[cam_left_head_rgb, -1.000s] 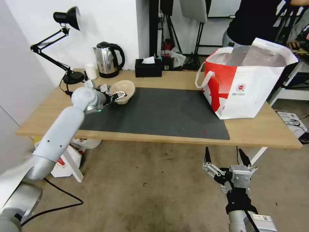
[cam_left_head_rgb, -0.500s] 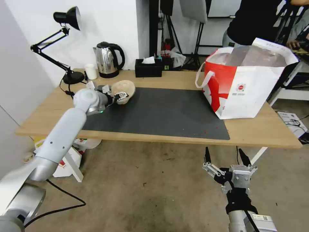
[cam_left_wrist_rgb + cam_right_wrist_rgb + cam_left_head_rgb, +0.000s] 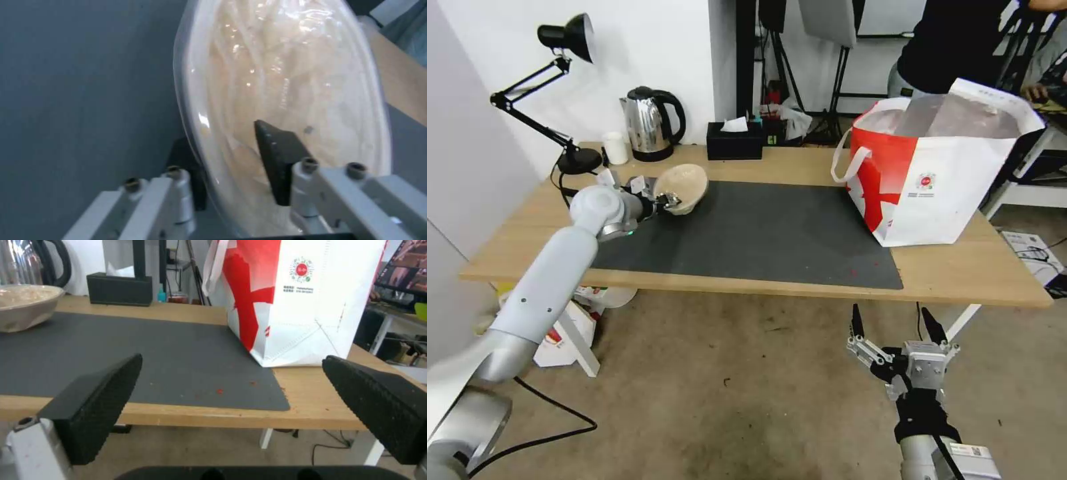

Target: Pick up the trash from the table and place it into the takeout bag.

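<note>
The left hand (image 3: 662, 198) pinches the rim of the tan pulp bowl (image 3: 682, 186) at the far left corner of the dark grey mat (image 3: 760, 233). In the left wrist view one dark finger (image 3: 278, 156) lies inside the bowl against its pale, ribbed inner wall, and the other finger sits behind the rim on the outside, so the rim is caught between them. The bowl (image 3: 285, 100) is tilted, its opening turned toward the robot and upward; whether its underside touches the mat cannot be told from the head view. The left arm reaches out from the lower left across the near table (image 3: 960, 273) edge to get there.

The right hand (image 3: 899, 325) is held in front of the table, higher than its top and over the floor, with its two black fingers spread wide apart and nothing between them. In the right wrist view the ribbed pads (image 3: 95, 403) frame the mat and the bag.

The takeout bag (image 3: 940, 173) stands upright on the right end of the table, its base partly on the mat, top open and silvery lining showing, well apart from the bowl.

At the back of the table stand a steel kettle (image 3: 650, 123), a small white cup (image 3: 616, 147), a black tissue box (image 3: 734, 140) and a black desk lamp (image 3: 560, 87)
</note>
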### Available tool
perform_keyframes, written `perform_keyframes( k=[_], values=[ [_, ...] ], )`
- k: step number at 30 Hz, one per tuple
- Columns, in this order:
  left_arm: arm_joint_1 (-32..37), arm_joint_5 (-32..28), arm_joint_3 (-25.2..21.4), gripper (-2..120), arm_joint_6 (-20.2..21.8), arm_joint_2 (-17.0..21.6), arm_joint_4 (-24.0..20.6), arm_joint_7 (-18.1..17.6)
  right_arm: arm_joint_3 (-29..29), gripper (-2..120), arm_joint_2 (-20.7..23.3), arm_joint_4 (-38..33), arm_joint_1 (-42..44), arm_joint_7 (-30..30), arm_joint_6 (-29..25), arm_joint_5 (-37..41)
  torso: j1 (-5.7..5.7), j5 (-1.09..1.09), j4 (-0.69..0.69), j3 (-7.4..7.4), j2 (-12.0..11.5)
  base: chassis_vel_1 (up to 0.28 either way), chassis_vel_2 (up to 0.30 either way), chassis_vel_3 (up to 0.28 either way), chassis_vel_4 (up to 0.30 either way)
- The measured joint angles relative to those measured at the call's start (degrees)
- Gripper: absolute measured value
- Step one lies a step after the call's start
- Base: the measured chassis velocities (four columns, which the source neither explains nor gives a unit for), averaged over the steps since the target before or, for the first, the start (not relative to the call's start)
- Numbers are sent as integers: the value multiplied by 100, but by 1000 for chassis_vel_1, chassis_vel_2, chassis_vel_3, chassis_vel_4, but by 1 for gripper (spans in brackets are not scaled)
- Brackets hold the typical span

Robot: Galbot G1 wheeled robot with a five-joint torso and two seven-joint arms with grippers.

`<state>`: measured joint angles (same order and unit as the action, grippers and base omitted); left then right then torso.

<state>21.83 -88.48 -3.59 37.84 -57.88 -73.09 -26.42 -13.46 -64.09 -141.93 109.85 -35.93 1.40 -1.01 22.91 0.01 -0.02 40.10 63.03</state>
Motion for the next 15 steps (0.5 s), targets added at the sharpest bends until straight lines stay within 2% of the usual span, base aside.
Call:
perform_keyframes(
  k=[2,7,15],
  values=[
    [38,10,-30,15,-13,42,-37,30,0,100,0,0,0,0,0,0,0,0,2,0,0,0,0,0,0],
    [45,0,-46,6,-26,79,-72,36,0,100,0,0,0,0,0,0,0,-1,1,-1,0,0,0,0,0],
    [224,3,-150,4,-179,197,-289,98,0,100,0,0,0,0,0,0,0,-1,2,0,0,0,0,0,0]
  ],
)
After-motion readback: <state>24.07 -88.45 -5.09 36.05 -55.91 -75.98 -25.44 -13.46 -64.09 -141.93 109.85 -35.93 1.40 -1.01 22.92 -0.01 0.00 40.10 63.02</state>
